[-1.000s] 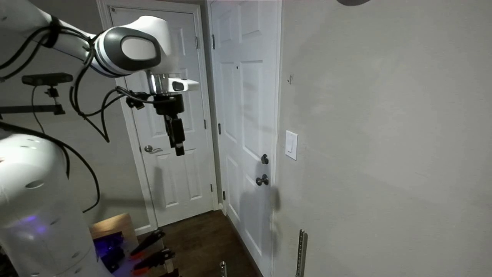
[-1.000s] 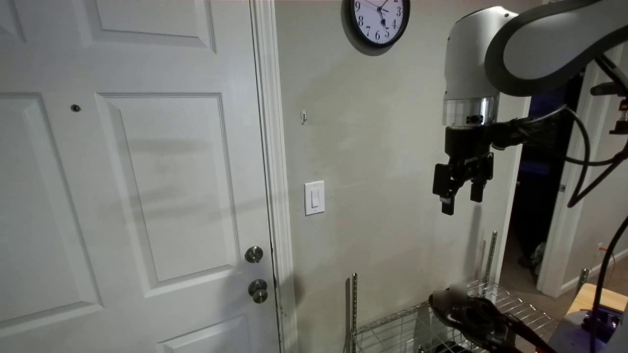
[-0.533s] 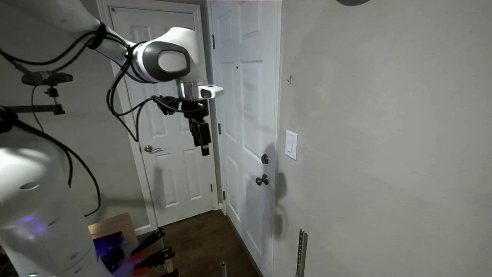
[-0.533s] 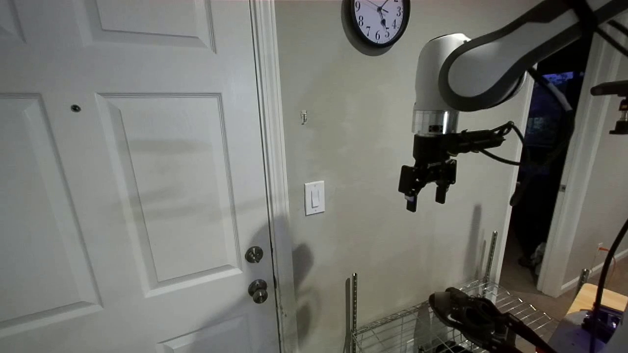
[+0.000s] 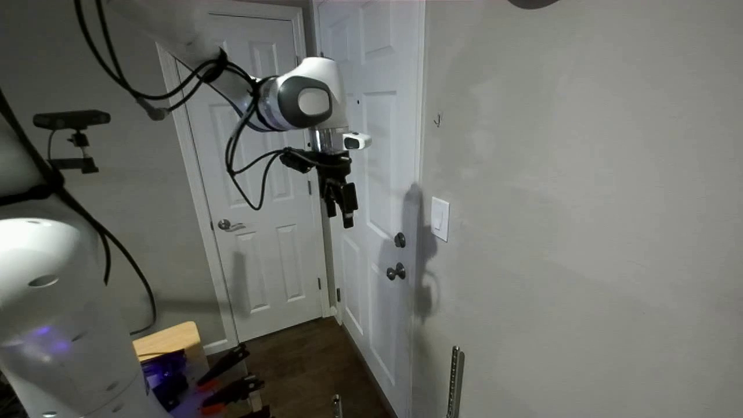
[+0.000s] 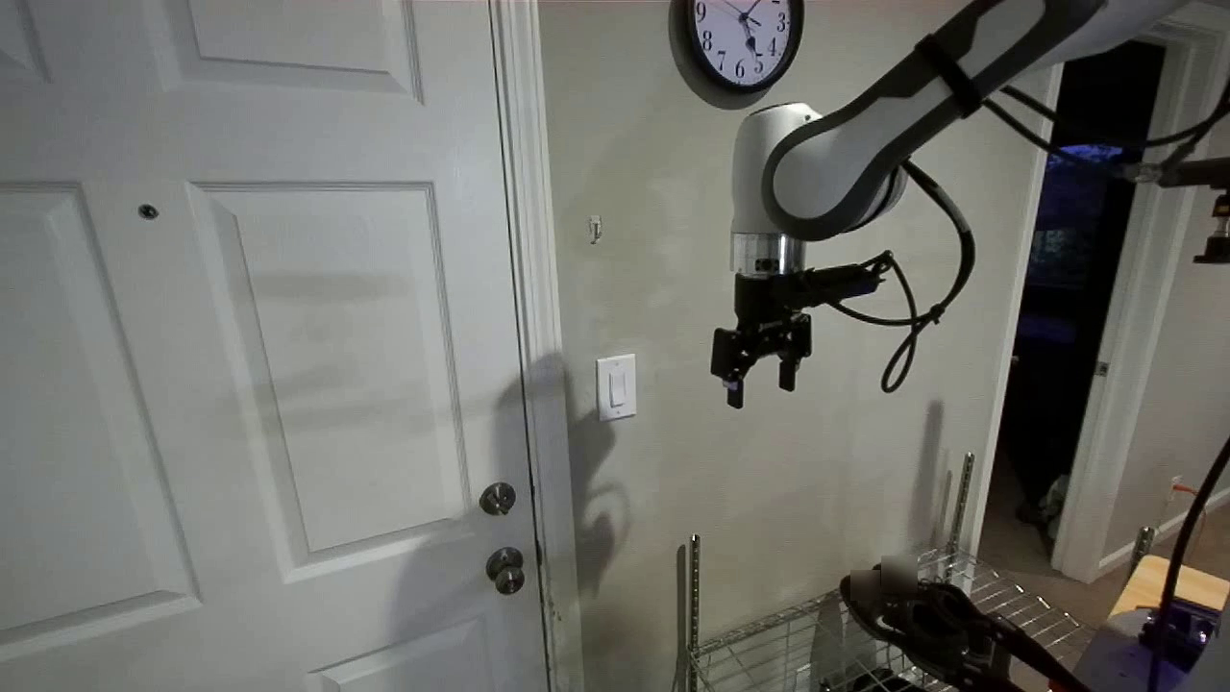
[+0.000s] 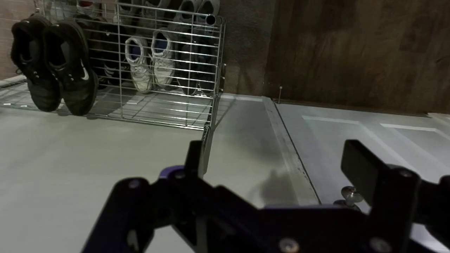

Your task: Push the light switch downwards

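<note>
The light switch, a small white upright wall plate with a paddle toggle, is on the grey wall beside the white door; it shows in both exterior views [image 5: 440, 219] [image 6: 616, 387]. My black gripper [image 5: 340, 220] points down in the air to the left of the switch in an exterior view. In an exterior view the gripper [image 6: 761, 396] hangs to the right of the switch, fingertips at about the switch's picture height, clearly apart from it. In the wrist view the gripper's fingers [image 7: 274, 154] are wide apart with nothing between them. The switch is out of the wrist view.
A white door [image 6: 327, 346] with a round knob [image 6: 505, 570] stands beside the switch. A wall hook [image 6: 595, 229] is above the switch, a clock [image 6: 742, 43] higher up. A wire rack [image 7: 168, 105] with shoes and upright posts [image 6: 694, 615] stands below along the wall.
The arm has moved toward the switch: rightward in an exterior view, leftward in an exterior view. The wrist has turned a little. Its shadow has risen toward the switch. The gripper stays open.
</note>
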You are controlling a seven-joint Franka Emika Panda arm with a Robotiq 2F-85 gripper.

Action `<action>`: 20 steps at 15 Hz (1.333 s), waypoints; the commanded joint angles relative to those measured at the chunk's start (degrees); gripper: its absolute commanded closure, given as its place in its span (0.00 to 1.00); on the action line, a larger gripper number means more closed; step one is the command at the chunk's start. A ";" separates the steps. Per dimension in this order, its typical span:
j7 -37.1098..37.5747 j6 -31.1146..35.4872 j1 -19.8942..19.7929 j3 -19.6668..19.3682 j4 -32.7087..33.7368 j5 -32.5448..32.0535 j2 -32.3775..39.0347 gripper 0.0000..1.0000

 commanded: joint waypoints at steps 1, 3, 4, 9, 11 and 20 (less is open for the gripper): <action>2.56 -0.67 0.14 -0.80 7.40 -4.19 6.86 0.00; 2.78 -1.16 0.48 -1.64 11.01 -5.03 9.88 0.00; 2.43 -1.32 0.71 -2.09 12.71 -4.94 11.24 0.00; 3.04 -3.15 2.20 -4.05 22.10 -5.49 18.24 0.00; 0.64 -1.47 2.43 -4.63 20.04 -3.71 16.81 0.00; 0.61 -2.64 3.16 -5.15 23.22 -3.65 19.47 0.00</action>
